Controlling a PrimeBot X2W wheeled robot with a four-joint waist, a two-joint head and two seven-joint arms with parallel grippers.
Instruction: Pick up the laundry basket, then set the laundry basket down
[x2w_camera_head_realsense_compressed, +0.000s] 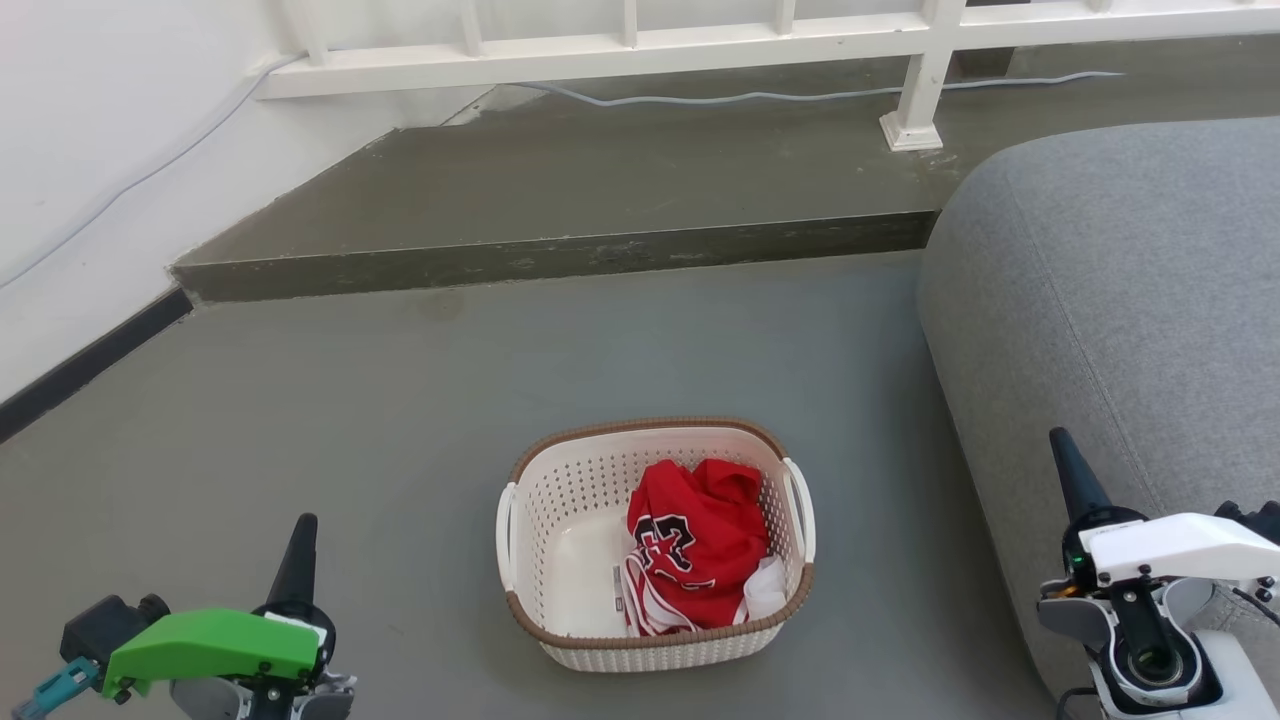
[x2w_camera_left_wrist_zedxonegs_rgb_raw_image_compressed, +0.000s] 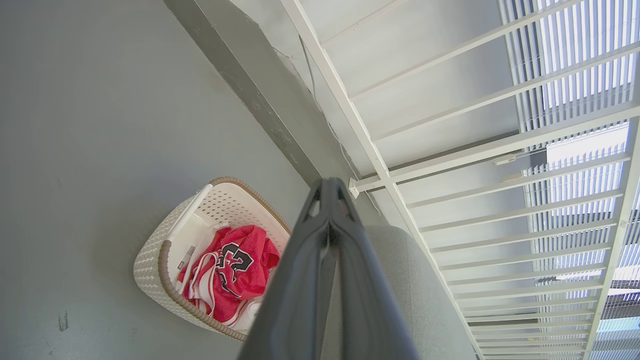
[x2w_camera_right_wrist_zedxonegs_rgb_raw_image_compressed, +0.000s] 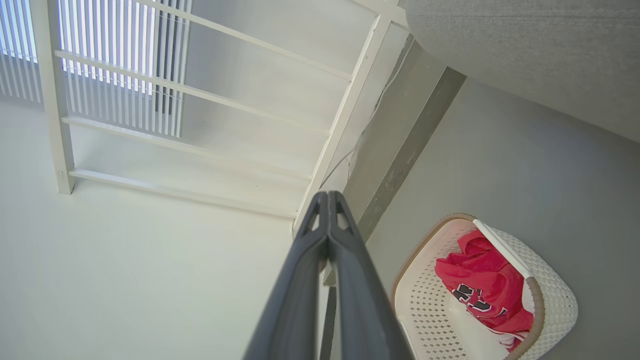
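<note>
The grey floor (x2w_camera_head_realsense_compressed: 300, 400) takes up most of the head view, and a grey upholstered sofa (x2w_camera_head_realsense_compressed: 1120, 300) bulks in from the robot's right. Beyond them a raised step (x2w_camera_head_realsense_compressed: 600, 190) of darker concrete runs across the far side, and a white railing (x2w_camera_head_realsense_compressed: 620, 45) stands on it. A pale cable (x2w_camera_head_realsense_compressed: 800, 95) trails along the step under the railing. The laundry basket (x2w_camera_head_realsense_compressed: 590, 480) sits upright on the floor in front of the robot, about midway between the two arms and clear of the sofa, and its brown rim faces up. It has a white handle on each short side, and neither arm touches it. A crumpled red garment (x2w_camera_head_realsense_compressed: 700, 540) with black-and-white lettering lies inside, heaped against the basket's right half, and the left part of the bottom is bare. The left gripper (x2w_camera_head_realsense_compressed: 303, 530) hangs at the lower left, well apart from the basket, and the left wrist view shows its two dark fingers pressed together with nothing between them. The right gripper (x2w_camera_head_realsense_compressed: 1062, 445) stands at the lower right in front of the sofa, and its fingers likewise meet at the tips, empty, in the right wrist view.
</note>
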